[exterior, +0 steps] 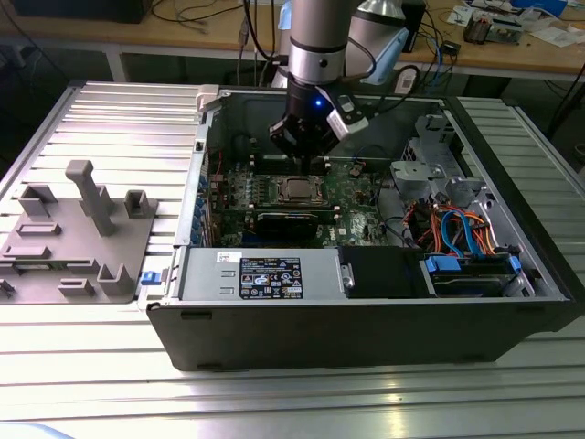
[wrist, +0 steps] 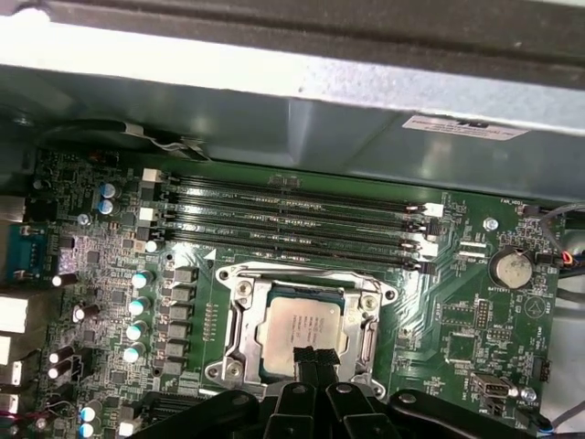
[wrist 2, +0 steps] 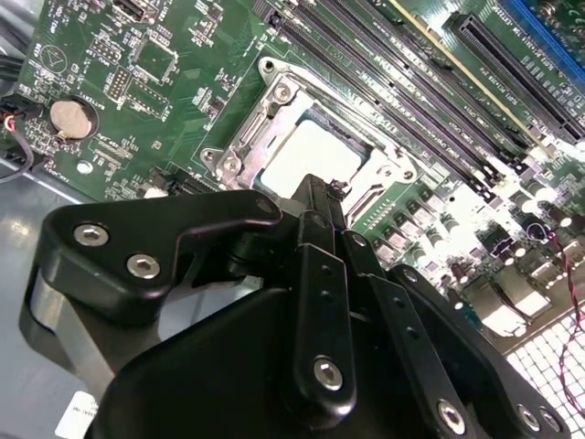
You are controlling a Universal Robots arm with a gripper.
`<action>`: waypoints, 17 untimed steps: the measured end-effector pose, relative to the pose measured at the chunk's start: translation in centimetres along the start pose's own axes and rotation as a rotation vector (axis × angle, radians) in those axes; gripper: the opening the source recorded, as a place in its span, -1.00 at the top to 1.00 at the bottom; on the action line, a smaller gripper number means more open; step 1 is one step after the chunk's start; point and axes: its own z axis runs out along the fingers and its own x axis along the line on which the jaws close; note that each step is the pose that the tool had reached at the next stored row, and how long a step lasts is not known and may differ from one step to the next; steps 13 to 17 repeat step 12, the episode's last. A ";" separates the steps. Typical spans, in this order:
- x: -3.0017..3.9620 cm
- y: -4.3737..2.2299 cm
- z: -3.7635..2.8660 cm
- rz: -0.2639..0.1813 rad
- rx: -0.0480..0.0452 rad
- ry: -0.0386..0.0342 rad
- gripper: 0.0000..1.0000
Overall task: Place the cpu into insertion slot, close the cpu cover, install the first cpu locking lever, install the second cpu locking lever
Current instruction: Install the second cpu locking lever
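The cpu [wrist: 302,322] lies flat in the insertion slot of the green motherboard [wrist: 457,320], its silver top facing up; the contact field is hidden beneath it. The cpu cover [wrist: 239,334] lies as a silver frame around the chip, with the chip showing through its window. My gripper [wrist: 315,357] hovers just over one edge of the cpu, black fingers together with nothing between them. In the second wrist view the gripper [wrist 2: 320,197] hides part of the cpu [wrist 2: 306,151] and cover [wrist 2: 260,114]. In the exterior view the gripper [exterior: 306,148] hangs above the cpu [exterior: 297,190] inside the open case.
Long black memory slots [wrist: 292,219] run beside the socket, with a coin battery [wrist: 510,268] close by. The grey case wall [wrist: 366,101] rises behind the board. A power supply [exterior: 265,274] and coloured cables [exterior: 457,229] fill the case's front and right. A grey fixture [exterior: 82,229] stands outside on the exterior view's left.
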 end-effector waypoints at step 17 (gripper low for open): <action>-0.01 -0.01 -0.96 0.000 0.0001 0.0000 0.79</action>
